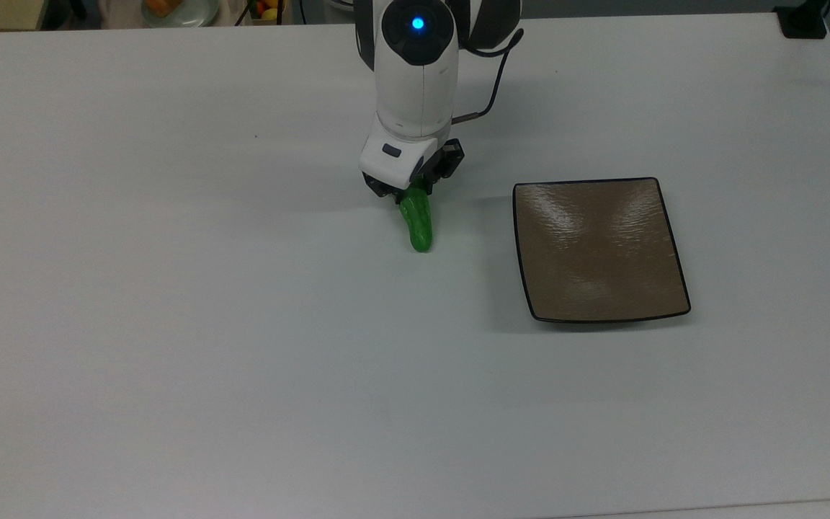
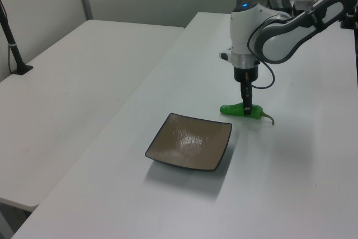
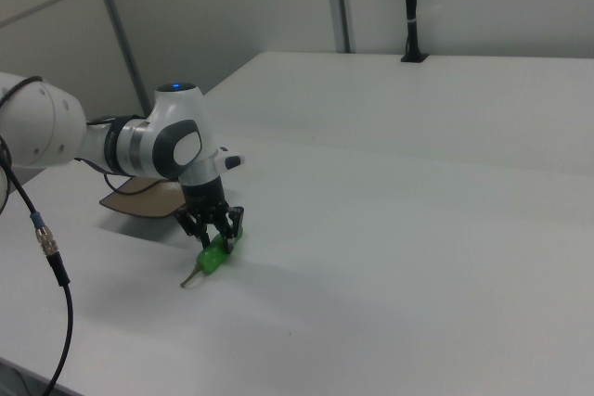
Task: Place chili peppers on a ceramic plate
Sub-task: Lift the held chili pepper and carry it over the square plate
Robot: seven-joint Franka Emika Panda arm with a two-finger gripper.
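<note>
The chili pepper (image 1: 418,225) is bright green and glossy and lies on the white table, left of the ceramic plate (image 1: 601,249) in the top view. My gripper (image 1: 412,189) points straight down over the pepper's middle, its fingers shut on the pepper. In the left view the gripper (image 2: 246,110) pinches the pepper (image 2: 234,109) near its middle, and the curved stem (image 2: 270,118) sticks out to the left view's right. The square brown plate (image 2: 190,141) with its black rim holds nothing. In the right view the gripper (image 3: 219,240) clamps the pepper (image 3: 210,263), with the plate (image 3: 139,199) behind the arm.
A black cable (image 1: 498,68) hangs off the wrist. A black mount base (image 1: 802,21) sits at the table's far right corner in the top view. A second white table (image 2: 72,82) with a black post (image 2: 12,43) stands beside this one.
</note>
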